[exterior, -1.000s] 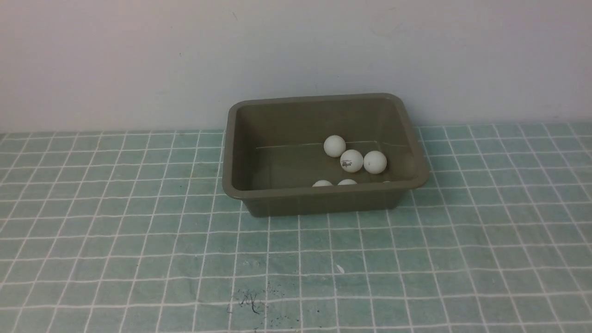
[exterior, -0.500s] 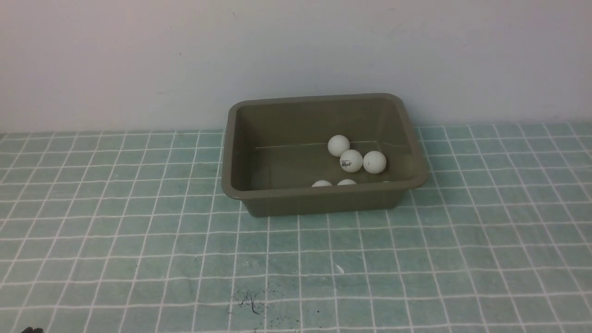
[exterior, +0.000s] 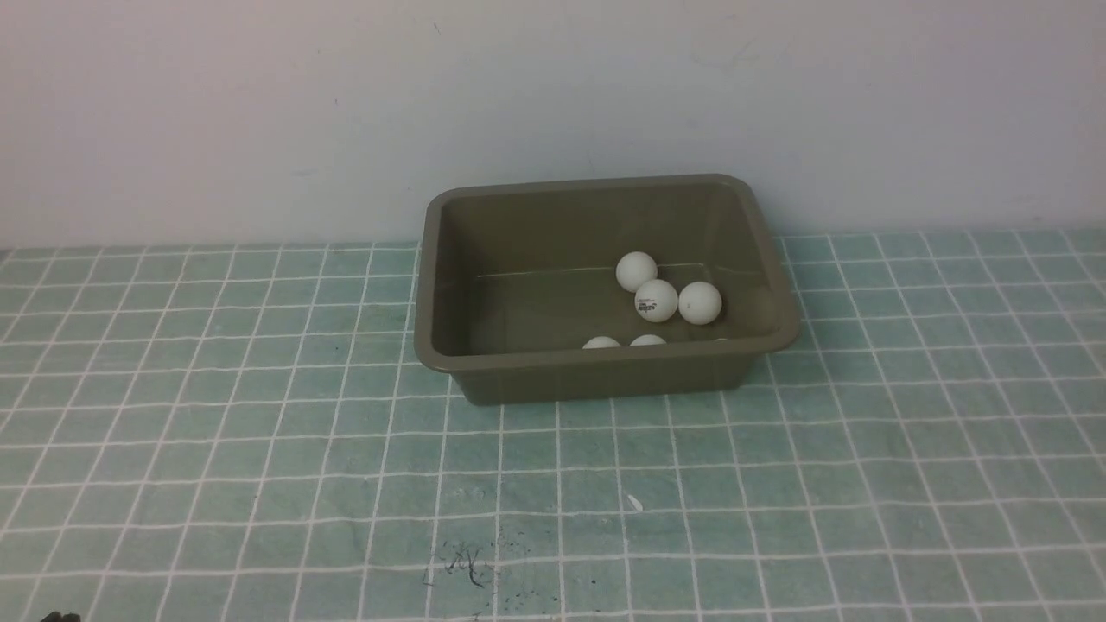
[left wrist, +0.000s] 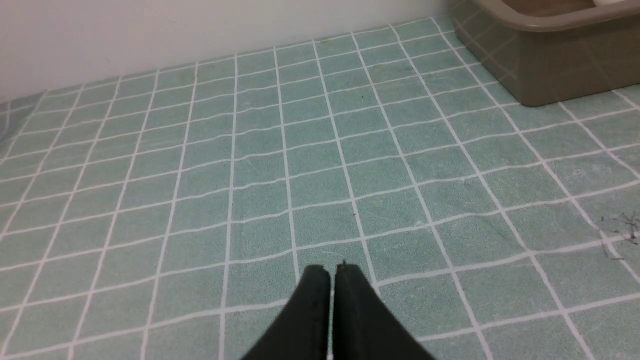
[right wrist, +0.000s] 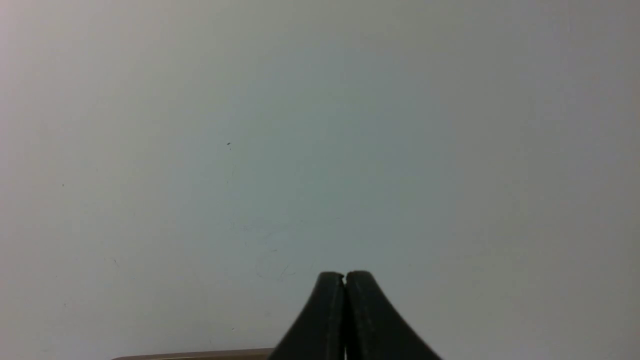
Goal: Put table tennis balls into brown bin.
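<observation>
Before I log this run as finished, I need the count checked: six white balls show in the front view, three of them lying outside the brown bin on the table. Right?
Not quite: the front view shows all six white balls inside the brown bin, none on the table.

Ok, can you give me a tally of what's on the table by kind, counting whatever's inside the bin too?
Bin: 1, brown, standing on the table
Balls: 6, white, all in the bin; one shows only as a sliver over the near rim
Total: 7
</observation>
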